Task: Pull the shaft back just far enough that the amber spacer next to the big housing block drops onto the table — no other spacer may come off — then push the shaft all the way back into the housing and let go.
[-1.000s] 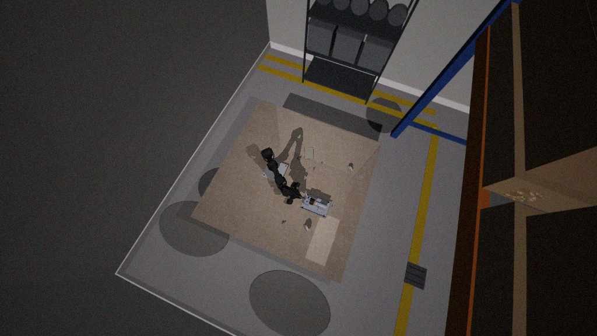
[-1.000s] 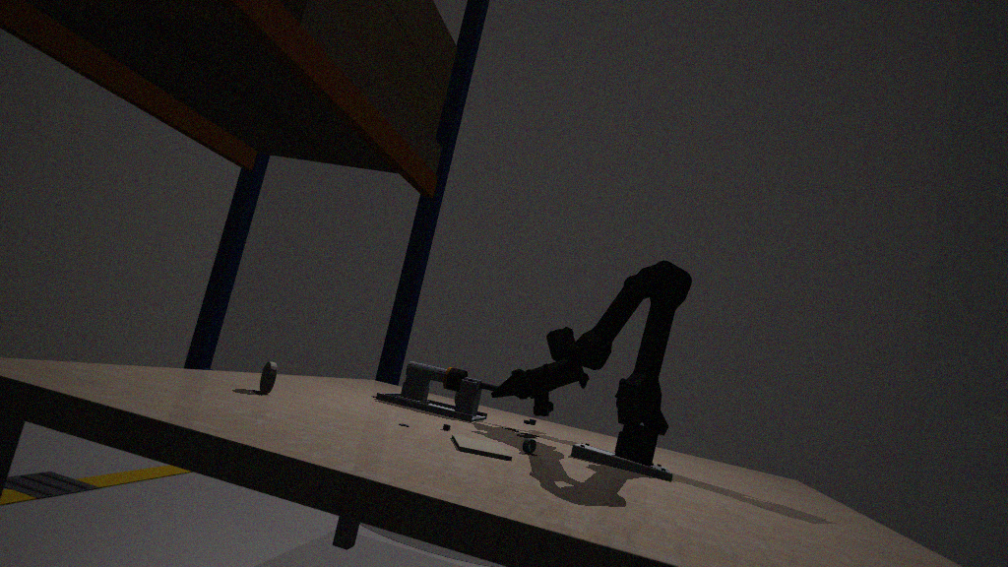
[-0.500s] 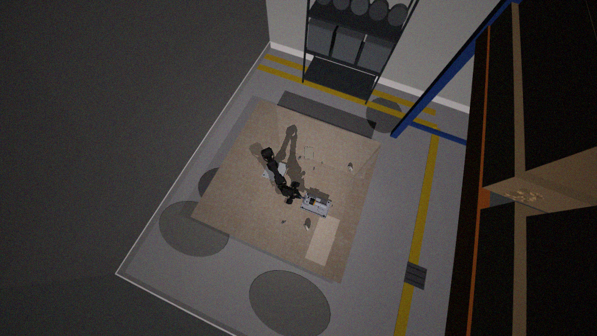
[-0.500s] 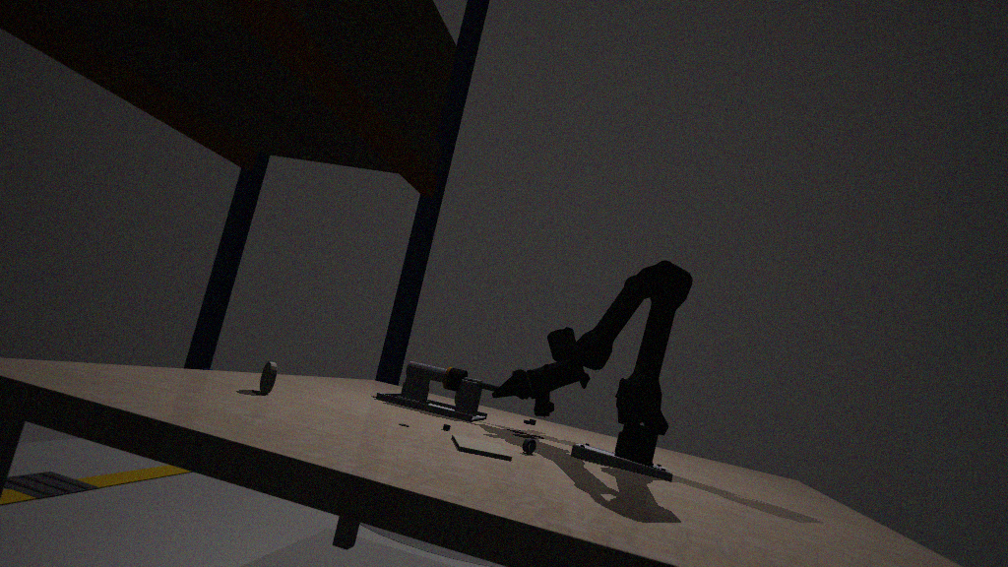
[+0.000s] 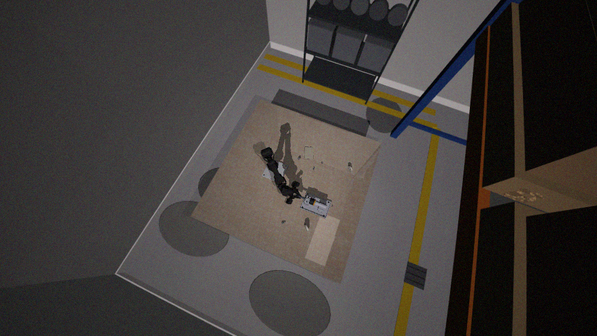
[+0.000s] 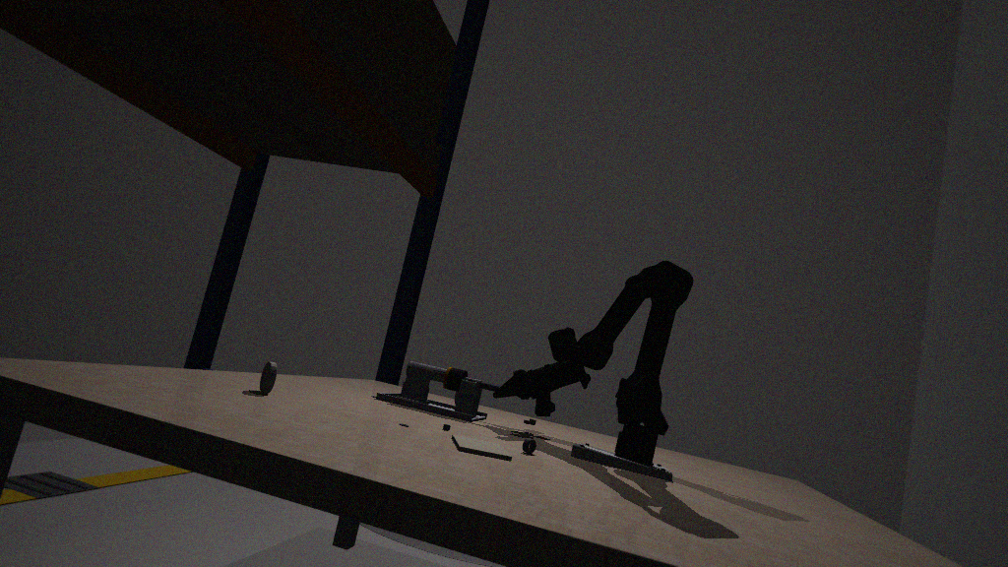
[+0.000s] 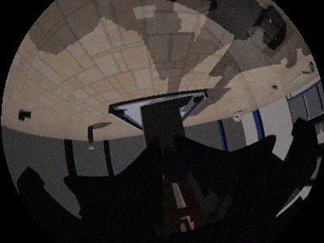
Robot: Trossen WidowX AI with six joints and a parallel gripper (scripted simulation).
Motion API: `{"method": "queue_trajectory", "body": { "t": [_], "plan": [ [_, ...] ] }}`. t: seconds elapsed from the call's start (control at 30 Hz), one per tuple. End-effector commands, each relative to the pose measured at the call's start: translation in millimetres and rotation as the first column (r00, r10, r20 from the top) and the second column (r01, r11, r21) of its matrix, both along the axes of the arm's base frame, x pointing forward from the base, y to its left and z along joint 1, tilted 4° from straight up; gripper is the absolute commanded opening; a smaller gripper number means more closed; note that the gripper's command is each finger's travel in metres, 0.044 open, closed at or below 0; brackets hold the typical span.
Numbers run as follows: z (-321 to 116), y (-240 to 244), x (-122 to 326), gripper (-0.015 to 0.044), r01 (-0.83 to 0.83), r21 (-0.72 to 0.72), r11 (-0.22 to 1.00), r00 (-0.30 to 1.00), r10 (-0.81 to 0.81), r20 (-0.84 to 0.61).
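The shaft fixture (image 5: 317,205) (image 6: 436,395) stands on a pale baseplate (image 7: 126,110) on the wooden table (image 5: 234,209) (image 6: 211,415). In the exterior view the big housing block (image 6: 416,380) is on the left and a smaller support block (image 6: 467,396) on the right. The amber spacer (image 6: 445,378) (image 5: 312,201) sits on the shaft between them, with dark spacers beside it. The shaft's end (image 6: 487,386) sticks out of the small block toward the arm. My gripper (image 5: 298,196) (image 6: 500,389) is shut on that shaft end. The wrist view is dark and the fingers hide the grip.
A small disc (image 6: 268,377) stands on edge at the far left of the table. A thin flat plate (image 6: 481,449), a small roller (image 6: 529,445) and tiny bits lie in front of the fixture. The arm's base (image 6: 638,437) (image 5: 267,153) stands to the right.
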State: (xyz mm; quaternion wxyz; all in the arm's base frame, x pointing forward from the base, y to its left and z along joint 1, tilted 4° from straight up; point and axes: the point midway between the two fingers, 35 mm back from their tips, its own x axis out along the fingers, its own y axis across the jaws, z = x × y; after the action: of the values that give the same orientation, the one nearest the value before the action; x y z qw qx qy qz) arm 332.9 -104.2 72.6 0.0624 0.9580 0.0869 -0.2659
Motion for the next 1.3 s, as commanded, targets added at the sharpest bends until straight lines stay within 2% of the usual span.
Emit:
{"method": "queue_trajectory", "body": {
  "t": [0.0, 1.27],
  "plan": [
    [0.0, -0.4, -0.8, 0.0, -0.001, -0.004, 1.0, 1.0, 0.001, 0.001],
    [0.1, -1.4, -5.6, 0.0, -0.001, -0.004, 1.0, 1.0, 0.001, 0.0]
  ]
}}
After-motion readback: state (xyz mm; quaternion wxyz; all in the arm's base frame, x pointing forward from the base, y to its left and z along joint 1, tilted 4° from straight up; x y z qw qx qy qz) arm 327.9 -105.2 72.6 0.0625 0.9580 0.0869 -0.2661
